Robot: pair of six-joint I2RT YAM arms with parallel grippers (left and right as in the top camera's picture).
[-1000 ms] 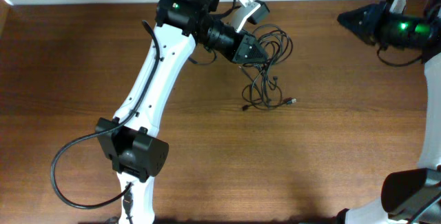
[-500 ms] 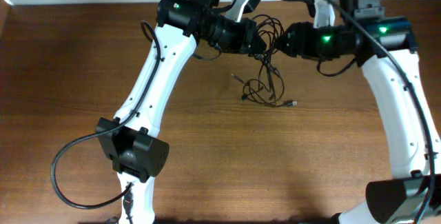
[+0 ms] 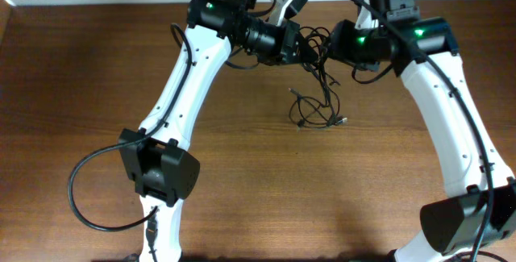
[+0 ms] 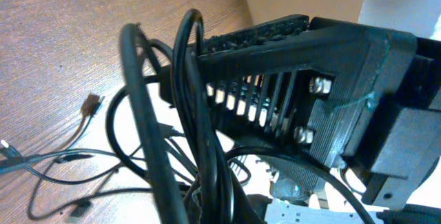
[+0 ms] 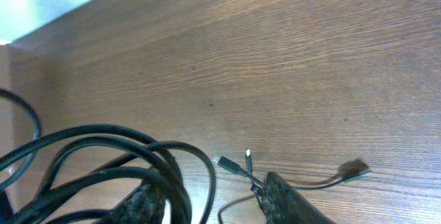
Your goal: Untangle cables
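Note:
The cables (image 3: 316, 93) are a bunch of thin black cords hanging between my two grippers at the back of the table, with loose loops trailing on the wood and a silver plug (image 3: 343, 120) at the lower right. My left gripper (image 3: 305, 46) is shut on the top of the bunch and holds it up. The cords fill the left wrist view (image 4: 186, 114), hiding its fingertips. My right gripper (image 3: 330, 46) faces it from the right. Its fingers (image 5: 213, 207) are apart, with cable loops (image 5: 103, 148) by one finger and plug ends (image 5: 227, 163) on the wood between them.
The wooden table (image 3: 242, 173) ends at a white wall just behind the grippers. The left arm's base (image 3: 157, 169) with a thick black cable loop (image 3: 81, 205) stands front left. The right arm's base (image 3: 459, 222) stands front right.
The right arm has swung in from the far right to the cable bunch. The left gripper has held the bunch at the same height, and the loops on the table have shifted slightly right.

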